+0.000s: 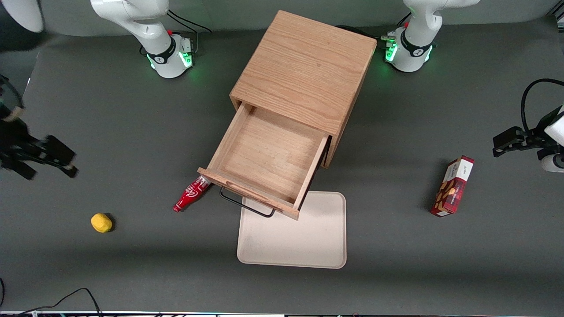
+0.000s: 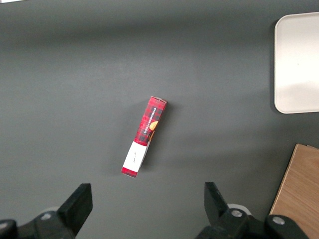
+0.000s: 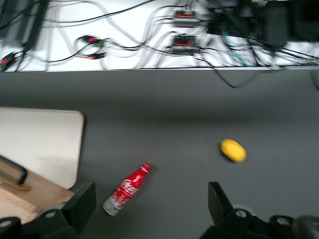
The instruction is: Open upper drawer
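Upper drawer [image 1: 269, 164] is pulled well out of the oak cabinet [image 1: 304, 70], its black bar handle [image 1: 246, 203] over the edge of the cream tray [image 1: 293, 240], w/ a red bottle [image 1: 190, 193] lying on the bench [image 1: 132, 132] just beside the drawer's front corner. Hand [image 3: 147, 209] hangs above the bench toward the working arm's end, well apart from the drawer, fingers spread wide & holding nothing. Yellow lump [image 1: 101, 223] sits nearer the front cam than the hand; a red snack box [image 1: 453, 186] stands toward the parked arm's end.

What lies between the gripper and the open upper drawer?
In the front view, bare table and the red bottle separate the open gripper from the upper drawer.
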You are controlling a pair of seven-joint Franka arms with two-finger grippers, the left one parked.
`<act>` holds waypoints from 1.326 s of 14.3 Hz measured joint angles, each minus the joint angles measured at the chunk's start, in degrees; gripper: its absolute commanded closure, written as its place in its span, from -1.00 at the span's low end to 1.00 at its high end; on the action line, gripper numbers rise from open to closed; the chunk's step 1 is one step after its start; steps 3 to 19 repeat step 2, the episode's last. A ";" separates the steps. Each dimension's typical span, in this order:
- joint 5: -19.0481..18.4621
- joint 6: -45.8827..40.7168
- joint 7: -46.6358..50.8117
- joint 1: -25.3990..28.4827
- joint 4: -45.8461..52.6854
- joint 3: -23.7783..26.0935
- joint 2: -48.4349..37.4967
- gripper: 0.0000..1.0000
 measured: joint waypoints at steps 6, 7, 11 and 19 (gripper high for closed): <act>2.12 -0.30 0.31 0.02 -5.77 -4.43 -5.61 -1.00; 2.12 -0.30 0.31 0.02 -5.77 -4.43 -5.61 -1.00; 2.12 -0.30 0.31 0.02 -5.77 -4.43 -5.61 -1.00; 2.12 -0.30 0.31 0.02 -5.77 -4.43 -5.61 -1.00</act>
